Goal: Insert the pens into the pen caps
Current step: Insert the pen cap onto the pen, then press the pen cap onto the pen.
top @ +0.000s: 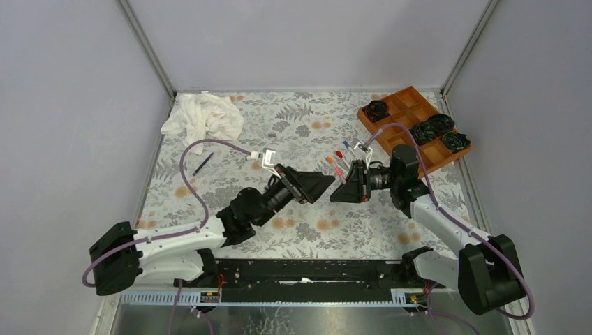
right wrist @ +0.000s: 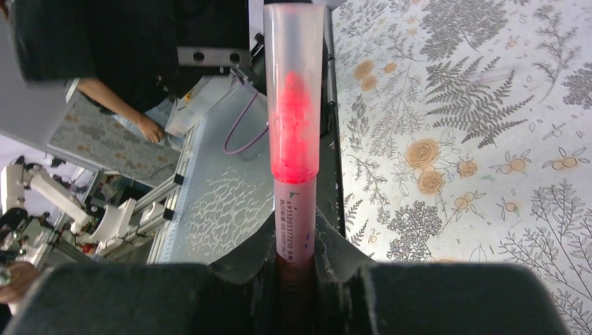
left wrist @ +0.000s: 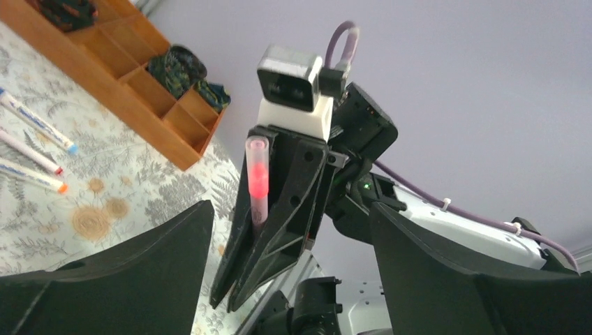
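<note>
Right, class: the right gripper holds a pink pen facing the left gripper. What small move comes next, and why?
Probably the left gripper moves to the pink pen and closes on it. The clear cap already sits over its tip, and the left gripper stands open, holding nothing.

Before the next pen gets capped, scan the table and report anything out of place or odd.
Nothing looks spilled or broken. One dark pen lies alone on the left, away from the white pens near the middle. A crumpled white cloth sits in the far left corner. The wooden tray sits at a slant.
</note>
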### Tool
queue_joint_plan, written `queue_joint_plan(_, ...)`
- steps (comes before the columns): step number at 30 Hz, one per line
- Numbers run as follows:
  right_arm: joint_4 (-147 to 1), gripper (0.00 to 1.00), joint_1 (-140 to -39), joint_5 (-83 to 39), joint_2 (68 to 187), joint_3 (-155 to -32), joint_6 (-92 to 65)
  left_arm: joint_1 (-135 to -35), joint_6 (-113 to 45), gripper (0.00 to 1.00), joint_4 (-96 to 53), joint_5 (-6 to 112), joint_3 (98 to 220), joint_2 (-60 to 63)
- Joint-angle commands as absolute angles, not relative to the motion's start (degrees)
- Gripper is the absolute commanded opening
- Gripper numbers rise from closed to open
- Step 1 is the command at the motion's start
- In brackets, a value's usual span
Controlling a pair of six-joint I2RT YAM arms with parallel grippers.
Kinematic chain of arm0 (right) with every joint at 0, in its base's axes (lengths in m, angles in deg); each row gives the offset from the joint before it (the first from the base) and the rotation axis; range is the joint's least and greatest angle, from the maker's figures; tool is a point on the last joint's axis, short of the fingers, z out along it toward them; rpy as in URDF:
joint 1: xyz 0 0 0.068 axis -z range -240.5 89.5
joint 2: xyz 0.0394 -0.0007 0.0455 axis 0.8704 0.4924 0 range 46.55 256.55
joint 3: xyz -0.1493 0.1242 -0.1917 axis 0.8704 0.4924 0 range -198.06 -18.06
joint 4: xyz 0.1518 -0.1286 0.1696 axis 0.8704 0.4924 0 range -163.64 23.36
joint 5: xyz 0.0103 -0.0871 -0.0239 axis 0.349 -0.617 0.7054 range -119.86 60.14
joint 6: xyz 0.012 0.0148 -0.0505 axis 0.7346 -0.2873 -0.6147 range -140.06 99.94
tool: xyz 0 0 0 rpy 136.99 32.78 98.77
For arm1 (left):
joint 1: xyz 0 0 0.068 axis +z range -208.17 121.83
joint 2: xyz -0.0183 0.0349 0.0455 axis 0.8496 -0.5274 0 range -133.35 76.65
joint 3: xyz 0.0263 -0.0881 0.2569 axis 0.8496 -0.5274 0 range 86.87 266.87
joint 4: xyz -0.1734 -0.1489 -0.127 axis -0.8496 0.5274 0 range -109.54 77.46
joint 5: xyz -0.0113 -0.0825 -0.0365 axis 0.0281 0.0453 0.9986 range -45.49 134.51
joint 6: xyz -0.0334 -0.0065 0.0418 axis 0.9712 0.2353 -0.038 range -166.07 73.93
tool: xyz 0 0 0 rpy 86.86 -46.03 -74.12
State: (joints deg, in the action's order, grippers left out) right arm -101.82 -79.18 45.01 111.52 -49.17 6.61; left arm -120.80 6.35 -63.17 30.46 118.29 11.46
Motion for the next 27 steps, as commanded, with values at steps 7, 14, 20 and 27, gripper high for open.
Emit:
queue_joint_plan(7, -124.4, 0.00, -78.8, 51.5, 109.4, -48.0, 20.2, -119.0, -0.5, 0.99, -60.4, 32.0, 122.3, 12.2)
queue_joint_plan(14, -125.0, 0.00, -79.5, 51.5, 109.5, -47.1, 20.4, -116.6, 0.7, 0.98, -66.6, 36.2, 126.1, 6.0)
queue_joint_plan(20, -122.8, 0.00, -80.2, 51.6, 109.6, -47.3, 18.7, -114.8, 2.3, 0.94, -68.9, 38.7, 128.4, 3.0)
queue_joint_plan(27, -120.4, 0.00, -80.3, 51.4, 109.7, -47.8, 17.1, -113.9, 3.8, 0.74, -70.2, 41.1, 129.8, 1.0)
